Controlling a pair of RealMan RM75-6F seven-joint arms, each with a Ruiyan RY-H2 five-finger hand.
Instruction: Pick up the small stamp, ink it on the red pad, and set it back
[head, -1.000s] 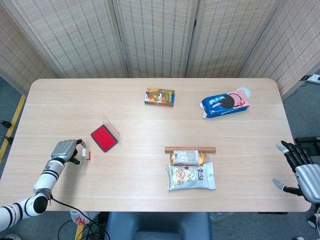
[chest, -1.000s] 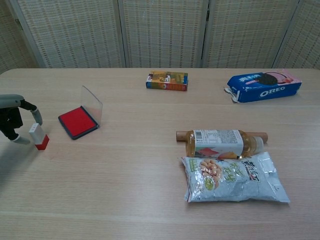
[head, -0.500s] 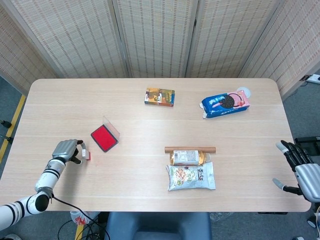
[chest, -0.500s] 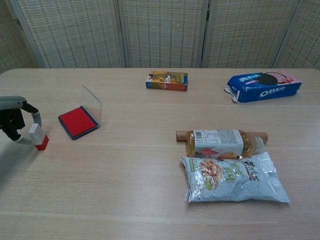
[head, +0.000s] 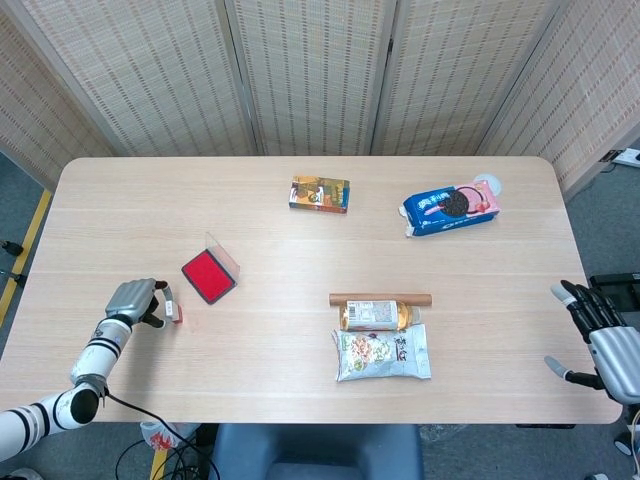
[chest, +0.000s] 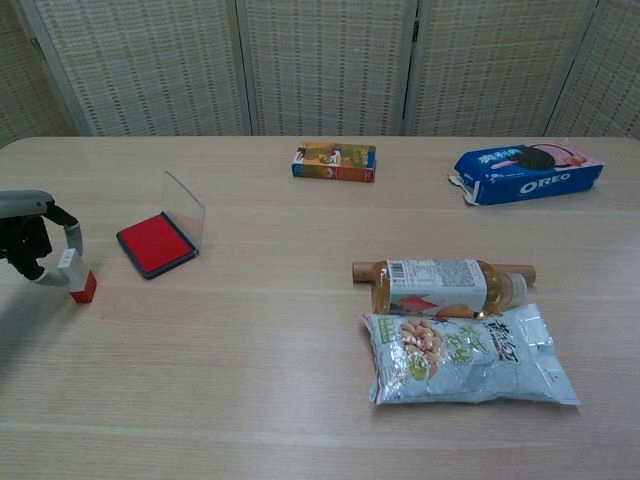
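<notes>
Small stamp (chest: 76, 279), pinched in left hand (chest: 28, 233)

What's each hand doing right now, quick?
Left hand: pinches the small stamp, which stands on the table.
Right hand: open, holding nothing, at the table's edge.

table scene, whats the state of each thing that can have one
small stamp: upright on the table, pinched by the left robot hand
red ink pad: lid open, standing up
Oreo pack: torn open at one end, lying flat
drink bottle: on its side, capped
snack bag: sealed, lying flat
right robot hand: open, off the table edge
</notes>
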